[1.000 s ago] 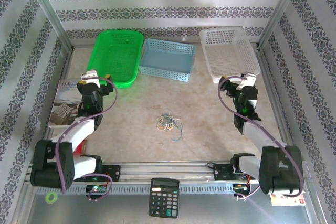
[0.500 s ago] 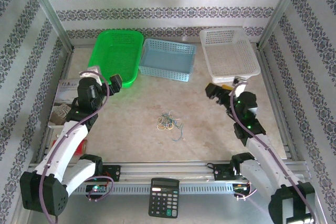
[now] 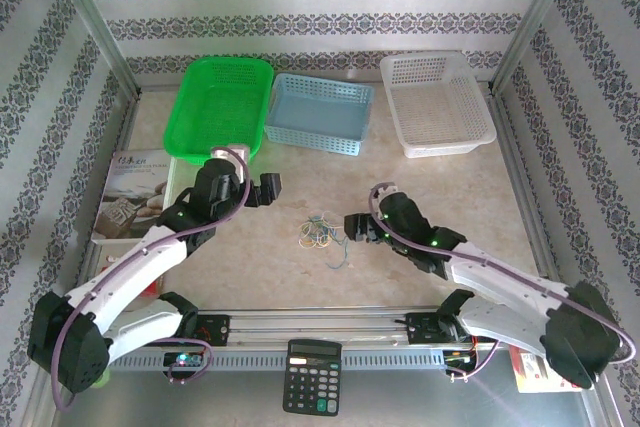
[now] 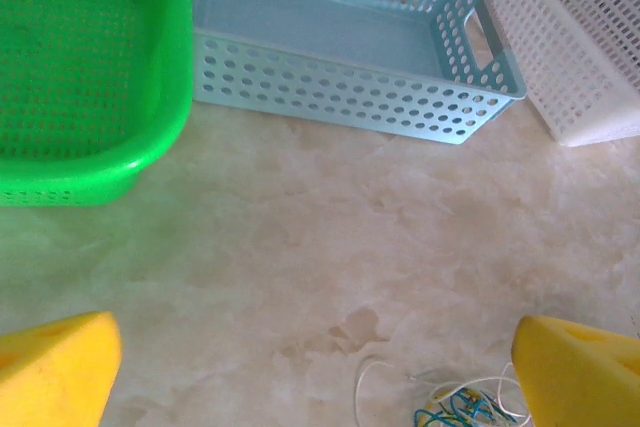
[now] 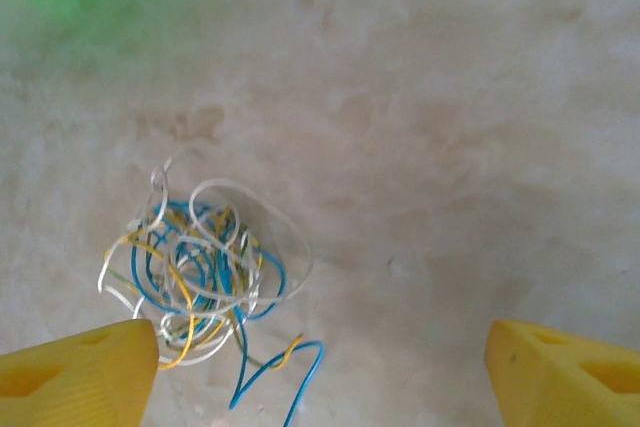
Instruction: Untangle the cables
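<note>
The cables [image 3: 322, 234] lie as a small tangle of thin blue, yellow and whitish wires on the marbled table, mid-centre. My left gripper [image 3: 262, 190] hovers up and to the left of them, open, its yellow fingers [image 4: 50, 367] wide apart. The tangle's edge [image 4: 470, 407] shows at the bottom right of the left wrist view. My right gripper [image 3: 358, 229] sits just right of the tangle, open. In the right wrist view the cables [image 5: 195, 277] lie by the left finger [image 5: 80, 382], with bare table between the jaws and nothing held.
Three baskets line the back: green [image 3: 225, 107], light blue [image 3: 320, 112] and white [image 3: 435, 102]. A booklet [image 3: 135, 192] lies at the left edge. A calculator [image 3: 312, 377] rests below the front rail.
Both arms have swung in from the table's sides toward the tangle in the middle. The right gripper's jaws have narrowed a little. The cables have not moved.
</note>
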### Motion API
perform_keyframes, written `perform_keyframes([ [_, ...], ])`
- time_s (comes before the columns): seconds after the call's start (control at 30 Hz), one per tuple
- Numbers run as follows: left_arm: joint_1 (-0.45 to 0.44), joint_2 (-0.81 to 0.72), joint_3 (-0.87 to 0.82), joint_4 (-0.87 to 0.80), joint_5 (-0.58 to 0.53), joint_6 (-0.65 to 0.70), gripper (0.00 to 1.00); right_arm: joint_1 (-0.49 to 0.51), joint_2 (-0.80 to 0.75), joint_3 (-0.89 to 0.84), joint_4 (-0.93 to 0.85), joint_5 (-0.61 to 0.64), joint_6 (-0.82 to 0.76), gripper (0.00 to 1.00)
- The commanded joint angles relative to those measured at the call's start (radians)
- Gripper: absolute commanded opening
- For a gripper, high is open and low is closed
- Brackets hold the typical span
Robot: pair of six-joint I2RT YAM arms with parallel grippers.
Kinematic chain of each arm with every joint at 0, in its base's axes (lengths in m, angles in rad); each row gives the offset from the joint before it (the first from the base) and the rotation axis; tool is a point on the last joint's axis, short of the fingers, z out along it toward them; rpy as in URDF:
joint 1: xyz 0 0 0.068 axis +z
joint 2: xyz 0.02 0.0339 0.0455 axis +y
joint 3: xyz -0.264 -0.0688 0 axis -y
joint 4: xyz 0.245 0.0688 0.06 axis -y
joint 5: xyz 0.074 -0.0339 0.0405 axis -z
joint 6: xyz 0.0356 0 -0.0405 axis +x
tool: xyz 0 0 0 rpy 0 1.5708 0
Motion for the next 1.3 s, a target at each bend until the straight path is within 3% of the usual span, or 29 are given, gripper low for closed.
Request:
perform_keyframes([
  [0.0, -0.019, 0.036, 0.002, -0.011, -0.043, -0.064, 1.00, 0.037, 0.067, 0.058, 0.005, -0.109, 0.036, 0.79],
  [0.4, -0.045, 0.097, 0.003, -0.014, -0.072, -0.135, 1.00, 0.158, 0.294, 0.110, 0.104, -0.153, 0.150, 0.73],
  [0.93, -0.049, 0.065, -0.051, 0.034, -0.067, -0.206, 1.00, 0.085, 0.600, 0.394, 0.138, -0.237, 0.081, 0.66],
  [1.07, -0.050, 0.075, -0.047, 0.032, -0.057, -0.206, 1.00, 0.072, 0.578, 0.400, 0.105, -0.293, 0.062, 0.66],
  [1.27, -0.051, 0.085, -0.043, 0.046, -0.034, -0.211, 1.00, 0.074, 0.391, 0.274, 0.031, -0.297, 0.078, 0.68],
])
